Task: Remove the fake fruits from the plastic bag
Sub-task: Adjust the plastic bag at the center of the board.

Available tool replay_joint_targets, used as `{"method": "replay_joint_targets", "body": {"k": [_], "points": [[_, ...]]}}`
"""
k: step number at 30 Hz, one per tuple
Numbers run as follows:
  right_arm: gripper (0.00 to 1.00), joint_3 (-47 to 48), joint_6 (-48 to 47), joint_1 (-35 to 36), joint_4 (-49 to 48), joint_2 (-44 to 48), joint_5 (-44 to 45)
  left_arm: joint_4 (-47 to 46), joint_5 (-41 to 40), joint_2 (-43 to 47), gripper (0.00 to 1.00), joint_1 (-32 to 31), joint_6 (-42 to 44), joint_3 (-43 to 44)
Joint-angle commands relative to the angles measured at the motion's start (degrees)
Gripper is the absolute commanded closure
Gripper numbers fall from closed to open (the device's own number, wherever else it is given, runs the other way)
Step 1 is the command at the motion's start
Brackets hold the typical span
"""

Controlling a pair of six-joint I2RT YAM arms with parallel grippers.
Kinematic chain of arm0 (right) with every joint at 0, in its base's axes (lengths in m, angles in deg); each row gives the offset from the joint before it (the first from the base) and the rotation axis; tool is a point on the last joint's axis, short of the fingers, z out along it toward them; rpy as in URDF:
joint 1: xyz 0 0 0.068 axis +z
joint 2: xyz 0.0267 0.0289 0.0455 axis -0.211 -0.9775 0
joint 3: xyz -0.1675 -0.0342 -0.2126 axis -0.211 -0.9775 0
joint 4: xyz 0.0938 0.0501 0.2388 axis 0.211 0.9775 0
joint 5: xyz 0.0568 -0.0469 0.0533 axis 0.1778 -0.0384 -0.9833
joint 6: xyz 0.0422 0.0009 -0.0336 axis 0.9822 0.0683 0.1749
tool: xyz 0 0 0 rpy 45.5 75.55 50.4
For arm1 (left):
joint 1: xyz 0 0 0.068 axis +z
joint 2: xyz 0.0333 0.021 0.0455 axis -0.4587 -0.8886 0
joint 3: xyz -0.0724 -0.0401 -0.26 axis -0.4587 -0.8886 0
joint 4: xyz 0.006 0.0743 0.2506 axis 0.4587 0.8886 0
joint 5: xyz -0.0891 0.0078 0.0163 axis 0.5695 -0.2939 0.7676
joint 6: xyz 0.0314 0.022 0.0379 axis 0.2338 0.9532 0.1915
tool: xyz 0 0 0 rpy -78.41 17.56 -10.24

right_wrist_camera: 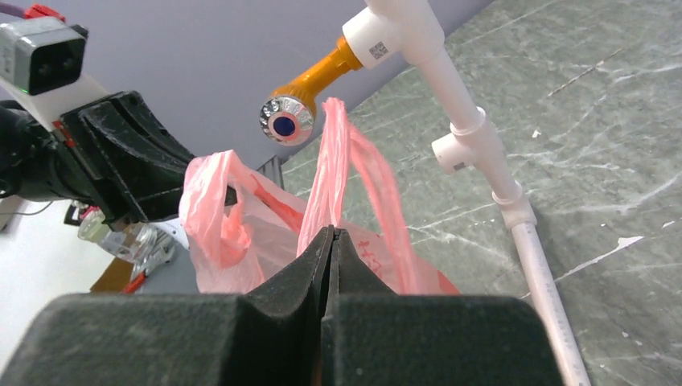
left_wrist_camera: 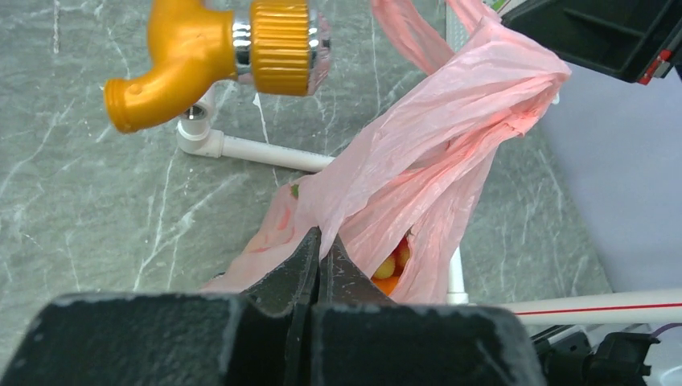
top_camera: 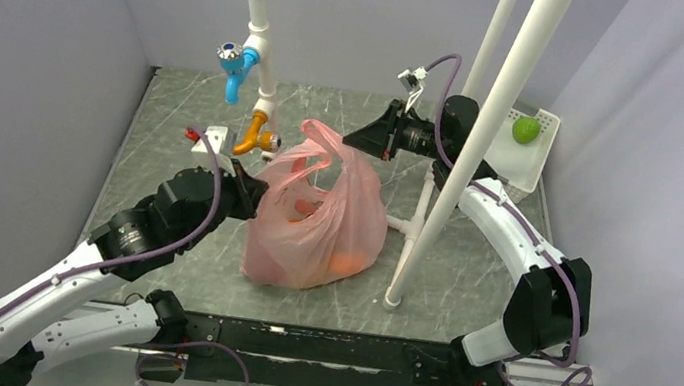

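Observation:
The pink plastic bag [top_camera: 320, 215] stands in the middle of the table, bulging and held up at the top. My left gripper [top_camera: 252, 191] is shut on the bag's left rim; in the left wrist view its tips [left_wrist_camera: 322, 237] pinch the pink film [left_wrist_camera: 434, 137]. My right gripper [top_camera: 350, 141] is shut on a loop handle at the bag's top; in the right wrist view its tips [right_wrist_camera: 330, 232] clamp that handle [right_wrist_camera: 334, 153]. Fake fruits, yellow and orange [left_wrist_camera: 390, 269], show through the bag's opening. An orange one [top_camera: 343, 262] shows through the film low down.
A white PVC pipe frame stands round the bag, with a blue tap [top_camera: 234, 67] and an orange tap [top_camera: 255, 135] just left of it and a slanted pole [top_camera: 462, 170] to its right. A white slotted basket [top_camera: 536, 165] at the back right holds a lime-green fruit [top_camera: 525, 130].

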Motion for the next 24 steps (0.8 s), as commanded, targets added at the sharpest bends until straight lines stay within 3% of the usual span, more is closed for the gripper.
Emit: {"method": "replay_joint_targets", "body": {"k": [1,6,12,16,20,24], "points": [[1.00,-1.22,-0.21,-1.01,-2.60,3.36,0.56,-5.86,-0.77,3.09,1.00,0.49,-5.55,-3.57],[1.00,-7.93,-5.40,-2.48,4.89,8.90,4.17,-8.50,3.43,5.40,1.00,0.42,-9.77,-10.65],[1.00,-13.34,-13.32,-2.63,23.65,20.82,23.67,-10.29,4.12,8.99,1.00,0.84,-10.80,-15.00],[1.00,-17.81,-8.40,-2.62,34.40,27.84,39.67,-10.64,5.44,9.53,1.00,1.76,-11.20,-15.80],[1.00,-24.46,-3.20,-2.58,39.38,35.08,43.63,-13.21,7.69,9.46,1.00,2.16,-11.65,-16.26],[1.00,-20.69,-3.85,-2.61,49.85,37.71,48.99,-13.66,9.20,8.95,1.00,2.50,-11.44,-15.05]]}}
